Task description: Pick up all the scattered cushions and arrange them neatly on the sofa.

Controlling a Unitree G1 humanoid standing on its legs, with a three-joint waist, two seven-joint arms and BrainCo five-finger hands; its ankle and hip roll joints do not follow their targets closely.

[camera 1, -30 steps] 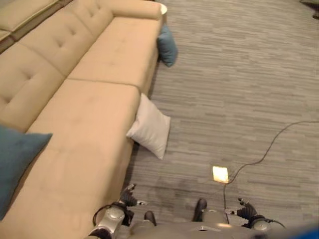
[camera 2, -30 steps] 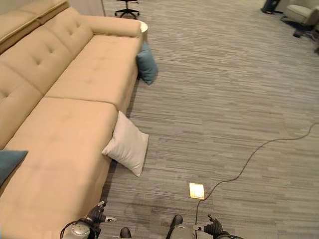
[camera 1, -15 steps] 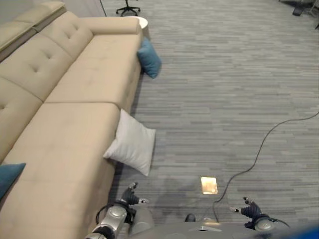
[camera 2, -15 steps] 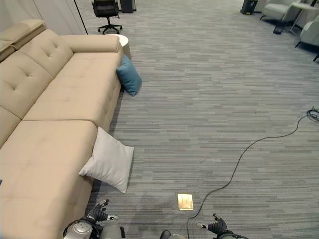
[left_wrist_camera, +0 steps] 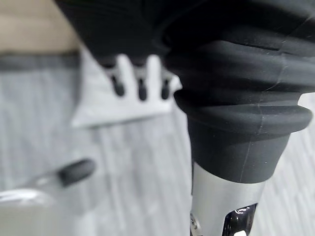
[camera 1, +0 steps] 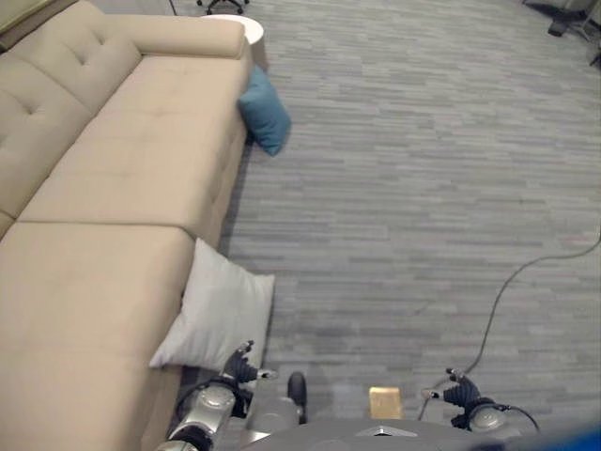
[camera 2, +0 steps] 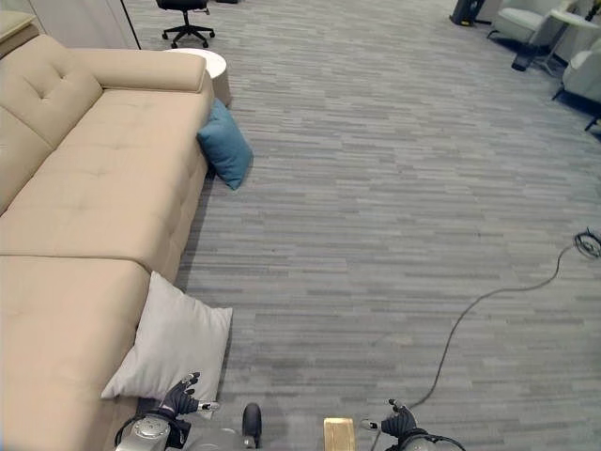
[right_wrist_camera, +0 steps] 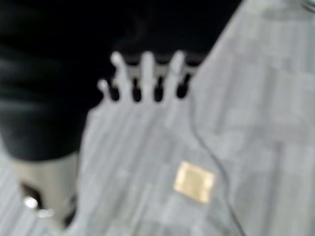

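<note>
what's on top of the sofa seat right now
The beige sofa seat shows bare, but a blue cushion lies on its near end, out of view. The white cushion and another blue cushion lean against its front, on the floor.

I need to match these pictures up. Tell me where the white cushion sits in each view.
Left eye view: white cushion low left of centre, on the floor against the sofa front.
Right eye view: lower left, same lean.
Left wrist view: pale shape past the left robot hand.
Right wrist view: not in it.
Shared landmark: the blue cushion by the sofa's far end.
</note>
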